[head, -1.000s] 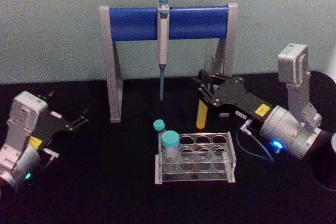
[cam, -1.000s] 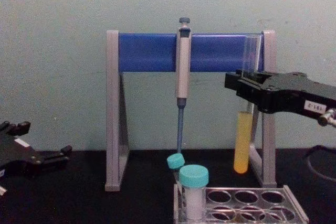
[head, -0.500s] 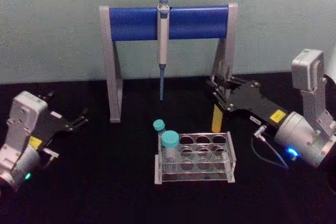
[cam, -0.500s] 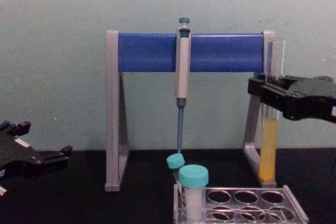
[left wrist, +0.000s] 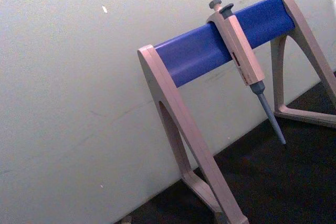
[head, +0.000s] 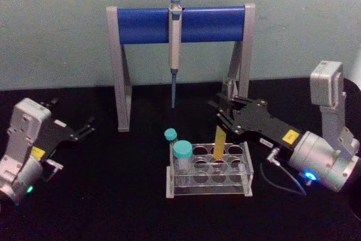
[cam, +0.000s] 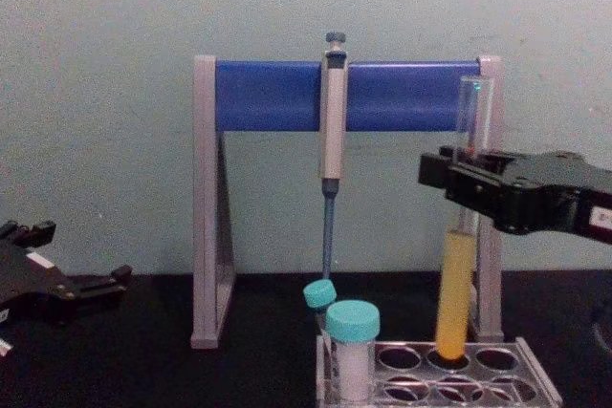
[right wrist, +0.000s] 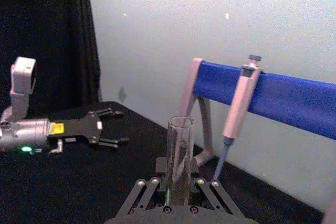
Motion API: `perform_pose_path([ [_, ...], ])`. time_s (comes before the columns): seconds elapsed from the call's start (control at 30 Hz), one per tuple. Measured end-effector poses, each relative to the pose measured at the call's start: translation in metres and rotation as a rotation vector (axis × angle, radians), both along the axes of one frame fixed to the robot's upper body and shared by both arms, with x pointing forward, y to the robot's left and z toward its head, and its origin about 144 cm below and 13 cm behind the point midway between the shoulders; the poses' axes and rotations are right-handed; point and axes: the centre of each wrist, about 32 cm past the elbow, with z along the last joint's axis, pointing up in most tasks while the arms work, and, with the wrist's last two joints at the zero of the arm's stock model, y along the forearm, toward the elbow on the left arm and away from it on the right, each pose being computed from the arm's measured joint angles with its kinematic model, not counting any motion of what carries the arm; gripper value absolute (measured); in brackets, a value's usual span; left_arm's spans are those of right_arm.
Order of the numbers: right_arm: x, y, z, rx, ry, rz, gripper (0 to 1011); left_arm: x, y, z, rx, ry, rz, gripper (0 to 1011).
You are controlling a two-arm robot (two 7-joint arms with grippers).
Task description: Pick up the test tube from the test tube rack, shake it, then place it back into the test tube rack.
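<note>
The test tube [head: 219, 142], clear glass with yellow-orange liquid, hangs almost upright with my right gripper [head: 225, 115] shut on its upper part. Its rounded tip sits at the middle hole of the back row of the test tube rack [head: 247, 165]. In the chest view the test tube [cam: 455, 293] dips its tip just into the test tube rack [cam: 537, 384], below the right gripper [cam: 461, 179]. The right wrist view looks across at the test tube [right wrist: 180, 150]. My left gripper [head: 84, 130] rests open at the far left, away from the rack.
A grey stand with a blue bar [head: 180, 25] stands behind the rack, and a pipette [head: 174, 49] hangs from it. Two teal-capped vials [head: 182, 153] fill the rack's left column. Black table [head: 113, 196] surrounds the rack.
The right gripper swung the tube out to the right, then came back left and lower. The tube's tip now sits at a rack hole. The left arm stayed still.
</note>
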Motion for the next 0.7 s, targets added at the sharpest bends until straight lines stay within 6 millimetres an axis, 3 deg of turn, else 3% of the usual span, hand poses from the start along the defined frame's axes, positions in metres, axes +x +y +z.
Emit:
perform_pose_path([
  [0.4, 0.024, 0.017, -0.003, 0.005, -0.049, -0.017, 229, 0.000, 0.000, 0.000, 0.000, 0.000, 0.000, 1010],
  [0.7, 0.035, 0.014, -0.008, -0.015, -0.072, -0.110, 229, 0.000, 0.000, 0.000, 0.000, 0.000, 0.000, 1010],
])
